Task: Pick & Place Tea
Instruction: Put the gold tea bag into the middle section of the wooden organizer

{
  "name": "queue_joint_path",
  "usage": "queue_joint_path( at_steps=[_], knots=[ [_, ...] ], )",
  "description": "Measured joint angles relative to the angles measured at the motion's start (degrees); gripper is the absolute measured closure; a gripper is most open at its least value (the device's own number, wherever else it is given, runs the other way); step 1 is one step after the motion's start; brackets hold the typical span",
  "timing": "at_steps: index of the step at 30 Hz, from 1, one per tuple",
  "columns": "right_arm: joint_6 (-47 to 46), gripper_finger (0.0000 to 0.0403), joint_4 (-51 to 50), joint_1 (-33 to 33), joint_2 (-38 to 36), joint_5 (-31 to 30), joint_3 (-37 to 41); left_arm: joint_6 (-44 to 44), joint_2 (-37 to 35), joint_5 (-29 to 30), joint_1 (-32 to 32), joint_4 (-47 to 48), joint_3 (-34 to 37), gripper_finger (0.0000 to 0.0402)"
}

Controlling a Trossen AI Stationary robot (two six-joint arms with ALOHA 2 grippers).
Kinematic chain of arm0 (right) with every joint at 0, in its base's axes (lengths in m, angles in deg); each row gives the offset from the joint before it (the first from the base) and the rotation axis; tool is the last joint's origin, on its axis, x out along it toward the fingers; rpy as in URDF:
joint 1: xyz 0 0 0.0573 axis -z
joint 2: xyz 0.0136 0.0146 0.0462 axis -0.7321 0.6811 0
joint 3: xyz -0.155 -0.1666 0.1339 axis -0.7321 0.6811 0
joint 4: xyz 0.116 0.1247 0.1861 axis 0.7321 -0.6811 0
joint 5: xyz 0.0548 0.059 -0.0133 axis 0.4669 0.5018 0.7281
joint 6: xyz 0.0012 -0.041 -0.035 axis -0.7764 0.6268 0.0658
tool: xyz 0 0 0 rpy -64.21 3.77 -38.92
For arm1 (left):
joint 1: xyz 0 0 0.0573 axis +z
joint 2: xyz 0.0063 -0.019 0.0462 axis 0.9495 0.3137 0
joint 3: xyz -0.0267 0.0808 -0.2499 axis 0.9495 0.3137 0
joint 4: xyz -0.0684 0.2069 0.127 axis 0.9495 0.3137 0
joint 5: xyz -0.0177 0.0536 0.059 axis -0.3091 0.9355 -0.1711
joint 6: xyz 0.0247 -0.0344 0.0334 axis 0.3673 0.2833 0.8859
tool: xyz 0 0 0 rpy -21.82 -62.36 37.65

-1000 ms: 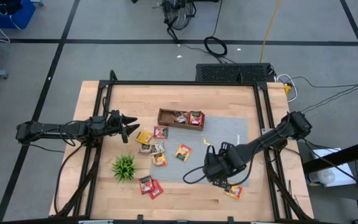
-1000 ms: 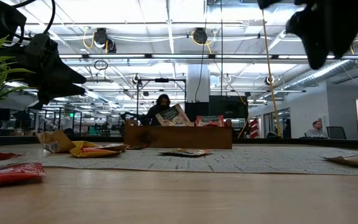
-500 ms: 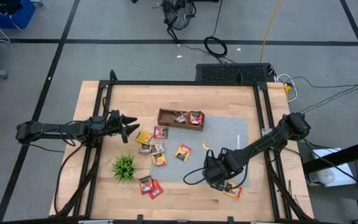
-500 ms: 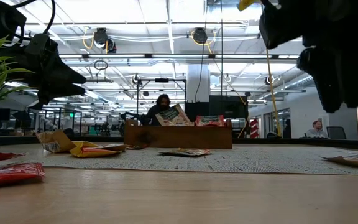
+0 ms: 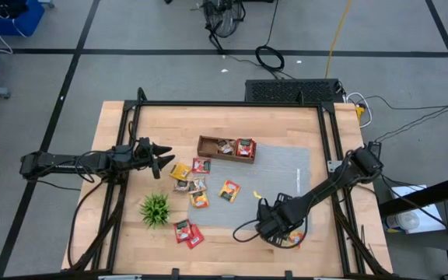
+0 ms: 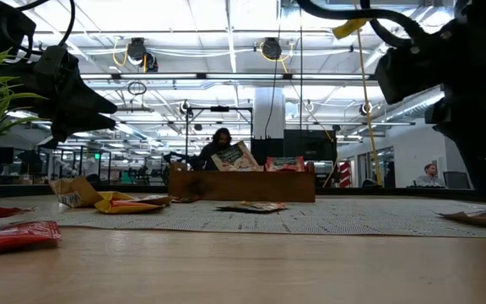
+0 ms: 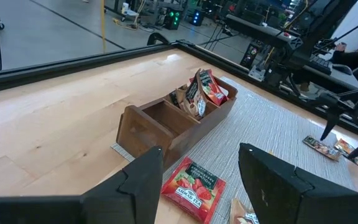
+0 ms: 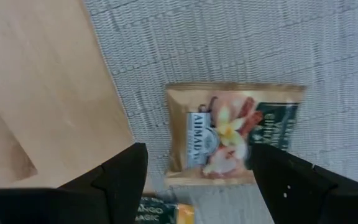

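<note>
My right gripper (image 8: 194,186) hangs wide open, fingers straddling the brown tea packet (image 8: 234,134), its long axis crossing the gap. My left gripper (image 5: 162,158), also open, waits far off at mid-left.

Right gripper (image 5: 280,231): shifted from mid grey woven mat (image 5: 302,167) toward the table's near edge; now lowered, fingers spread, over tan square tea packet (image 8: 232,132) at mat's corner.
</note>
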Motion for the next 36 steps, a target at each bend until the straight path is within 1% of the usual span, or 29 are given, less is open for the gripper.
queue_joint_path(
  at_steps=[7, 9, 11, 14, 22, 26, 29, 36],
  knots=[
    [-1.38, 0.0137, 4.32, 0.02, 1.89, 1.03, 2.42, 0.00, 0.00, 0.01, 0.00, -0.01, 0.00, 0.0190],
    [-1.10, 0.0145, 4.73, 0.05, 2.15, 1.76, 2.82, 0.00, 0.00, -0.01, 0.00, 0.00, 0.01, 0.0190],
    [-1.07, 0.0162, 4.98, 0.05, 2.25, 2.42, 2.92, 0.00, 0.00, 0.01, 0.00, 0.01, -0.01, 0.0190],
    [-1.02, 0.0202, 5.12, 0.03, 2.34, 2.74, 2.96, 0.00, 0.00, 0.01, 0.00, 0.02, 0.01, 0.0190],
    [-0.10, 0.0333, 4.77, -0.02, 2.39, 3.26, 3.01, 0.00, -0.01, 0.00, 0.00, 0.00, 0.01, 0.0190],
    [2.16, 0.0384, 4.74, 0.02, 1.57, 4.13, 3.01, 0.00, 0.00, 0.01, 0.00, 0.00, 0.01, 0.0190],
    [3.62, 0.0389, 2.80, 0.07, 0.26, 4.19, 2.40, 0.00, -0.01, 0.01, 0.00, 0.00, 0.00, 0.0190],
    [7.25, 0.0391, -7.11, 1.71, -5.36, 4.68, -0.97, 0.00, 0.00, 0.00, 0.00, 0.04, 0.01, 0.0190]
  ],
)
